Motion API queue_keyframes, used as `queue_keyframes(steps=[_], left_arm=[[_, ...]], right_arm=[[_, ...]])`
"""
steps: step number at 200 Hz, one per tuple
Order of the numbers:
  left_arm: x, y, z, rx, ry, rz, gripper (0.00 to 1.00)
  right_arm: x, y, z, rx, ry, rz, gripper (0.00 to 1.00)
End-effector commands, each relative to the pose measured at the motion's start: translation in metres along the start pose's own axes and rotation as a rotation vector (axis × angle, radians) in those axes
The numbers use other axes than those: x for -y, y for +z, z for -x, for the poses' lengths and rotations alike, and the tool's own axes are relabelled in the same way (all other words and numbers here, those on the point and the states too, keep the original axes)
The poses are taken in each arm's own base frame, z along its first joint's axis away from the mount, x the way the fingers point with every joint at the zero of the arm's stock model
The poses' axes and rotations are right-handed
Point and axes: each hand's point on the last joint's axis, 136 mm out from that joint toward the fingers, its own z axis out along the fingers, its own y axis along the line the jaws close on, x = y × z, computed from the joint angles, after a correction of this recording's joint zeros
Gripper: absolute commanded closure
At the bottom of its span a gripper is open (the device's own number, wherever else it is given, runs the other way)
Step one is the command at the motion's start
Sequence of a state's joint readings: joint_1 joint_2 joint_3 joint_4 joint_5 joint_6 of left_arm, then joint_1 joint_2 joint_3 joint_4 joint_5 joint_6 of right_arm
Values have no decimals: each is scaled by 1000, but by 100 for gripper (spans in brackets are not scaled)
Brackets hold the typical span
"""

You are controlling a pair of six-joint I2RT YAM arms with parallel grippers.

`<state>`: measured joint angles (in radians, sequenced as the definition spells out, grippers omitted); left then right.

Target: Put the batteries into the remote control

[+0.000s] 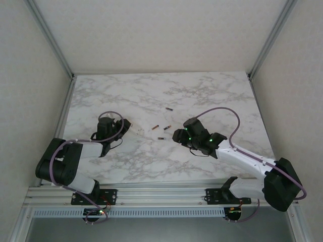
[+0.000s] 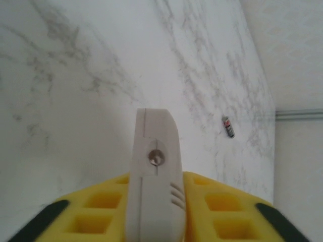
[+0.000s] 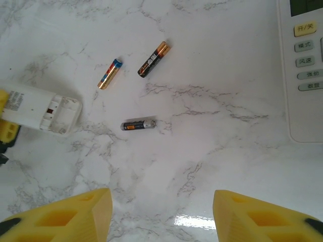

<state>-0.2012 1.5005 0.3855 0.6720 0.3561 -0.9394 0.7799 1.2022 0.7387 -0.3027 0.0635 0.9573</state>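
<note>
Marble-patterned and glossy, white with grey veins, the table carries four batteries. They are thin little cylinders, dark or gold, some with copper or silver ends. Three lie loose near the table's middle, apart from one another, among them a blue-banded battery. The fourth battery sits at 12 o'clock from them, well apart.

The remote is matt white plastic, a slim bar with a rounded end. A small metal screw is sunk in its back, with three short slots beside it. In the right wrist view its end shows an open battery bay. The left hand holds it, yellow waffle-moulded fingers against both long sides, at 9 o'clock from the three batteries. The left arm is folded, its elbow back near its base and its hand pointing towards 3 o'clock.

The right hand stands wide with nothing between its yellow fingers, at 3 o'clock from the three batteries. Its arm reaches from its base towards 10 o'clock. A second remote, white with rounded grey buttons and one yellow one, lies at 1 o'clock from that hand in its wrist view.
</note>
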Motion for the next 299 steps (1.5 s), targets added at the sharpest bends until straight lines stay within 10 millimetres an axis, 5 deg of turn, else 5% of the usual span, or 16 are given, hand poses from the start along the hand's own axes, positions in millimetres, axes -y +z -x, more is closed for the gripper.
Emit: queue_keyframes(steps=[1, 27, 63, 118, 177, 198, 222, 260, 299], left_arm=[[-27, -16, -22, -32, -24, 68, 63], [-37, -41, -26, 15, -36, 90, 49], [-22, -68, -24, 103, 12, 77, 41], [43, -82, 24, 94, 364, 240, 24], [111, -99, 46, -83, 646, 209, 5], [113, -103, 44, -123, 705, 193, 0], [92, -104, 50, -92, 758, 262, 0], [87, -100, 43, -31, 752, 179, 1], [92, -111, 52, 71, 761, 150, 0]], right_arm=[[-1, -9, 6, 31, 7, -11, 44], [-4, -12, 8, 39, 1, -2, 42], [-11, -11, 8, 27, 1, 4, 40], [-36, 0, 12, -58, -127, -53, 31], [-80, 74, 20, -168, -93, -226, 38], [-82, 102, 36, -116, -104, -300, 48], [-96, 128, 36, -181, -372, -291, 49], [-95, 118, 27, -306, -817, -268, 45], [-68, 115, 17, -490, -1291, -281, 37]])
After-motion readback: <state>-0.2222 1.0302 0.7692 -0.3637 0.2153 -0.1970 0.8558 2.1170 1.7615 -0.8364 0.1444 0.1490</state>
